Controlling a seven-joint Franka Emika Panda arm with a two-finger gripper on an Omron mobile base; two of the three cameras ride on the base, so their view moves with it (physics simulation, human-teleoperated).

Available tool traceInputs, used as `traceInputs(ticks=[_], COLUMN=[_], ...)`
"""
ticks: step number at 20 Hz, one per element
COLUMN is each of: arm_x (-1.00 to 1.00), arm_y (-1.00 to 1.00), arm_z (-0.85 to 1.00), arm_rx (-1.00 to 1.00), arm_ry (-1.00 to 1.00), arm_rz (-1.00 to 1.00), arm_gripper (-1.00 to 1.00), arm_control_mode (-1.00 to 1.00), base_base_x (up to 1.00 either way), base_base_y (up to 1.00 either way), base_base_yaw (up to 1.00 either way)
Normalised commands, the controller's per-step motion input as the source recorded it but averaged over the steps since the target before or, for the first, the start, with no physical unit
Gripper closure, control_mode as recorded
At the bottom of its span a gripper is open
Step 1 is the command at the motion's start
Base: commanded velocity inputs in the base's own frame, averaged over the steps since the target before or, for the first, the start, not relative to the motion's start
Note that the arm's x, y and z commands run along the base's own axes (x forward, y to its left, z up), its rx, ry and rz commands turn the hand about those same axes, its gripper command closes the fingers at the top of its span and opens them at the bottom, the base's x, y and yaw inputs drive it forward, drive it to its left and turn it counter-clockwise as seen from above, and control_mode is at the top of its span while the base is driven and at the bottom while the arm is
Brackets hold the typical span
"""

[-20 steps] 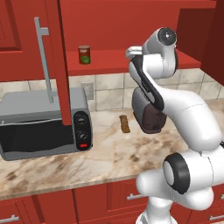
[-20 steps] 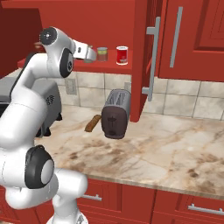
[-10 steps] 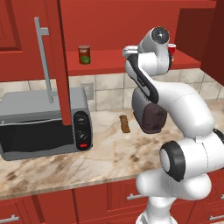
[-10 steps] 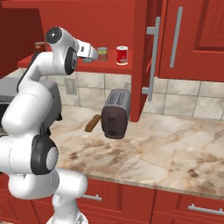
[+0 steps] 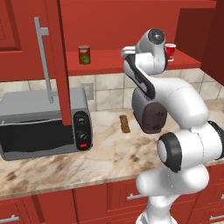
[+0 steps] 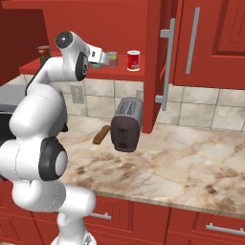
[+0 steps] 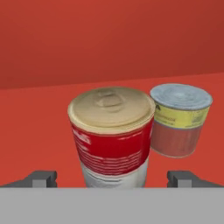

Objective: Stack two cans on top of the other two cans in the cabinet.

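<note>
Left base view: green can (image 5: 84, 54) stands alone on red shelf (image 5: 109, 61) of cabinet, left part. Red can (image 5: 170, 51) peeks out behind arm, right part. Toaster (image 5: 149, 111) and microwave (image 5: 43, 122) on bench (image 5: 109, 153).

Right base view: red can (image 6: 133, 60) on shelf; grey-topped can (image 6: 112, 59) just beside it, next to hand.

Hand view: gripper (image 7: 112, 179) wide open, holds nothing. Red can (image 7: 111, 135) right in front, between tips. Yellow-band can (image 7: 179, 120) just behind, to right.

Red can with pale lower band (image 7: 111, 138) stands upright on the red cabinet shelf (image 7: 35, 131), a yellow-banded can (image 7: 179, 120) just behind it; a green-labelled can (image 5: 84, 54) stands well apart.
</note>
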Motion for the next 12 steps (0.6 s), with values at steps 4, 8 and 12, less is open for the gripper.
traceInputs(ticks=[4, 8, 12], arm_x=[0.19, 0.15, 0.17], arm_y=[0.0, 0.0, 0.0], arm_z=[-0.07, -0.07, -0.05], arm_rx=[0.0, 0.0, 0.0], arm_ry=[0.0, 0.0, 0.0], arm_rz=[0.0, 0.0, 0.0], arm_gripper=[-1.0, -1.0, -1.0], arm_control_mode=[-1.0, -1.0, -1.0], base_base_x=[0.0, 0.0, 0.0], base_base_y=[0.0, 0.0, 0.0], base_base_yaw=[0.0, 0.0, 0.0])
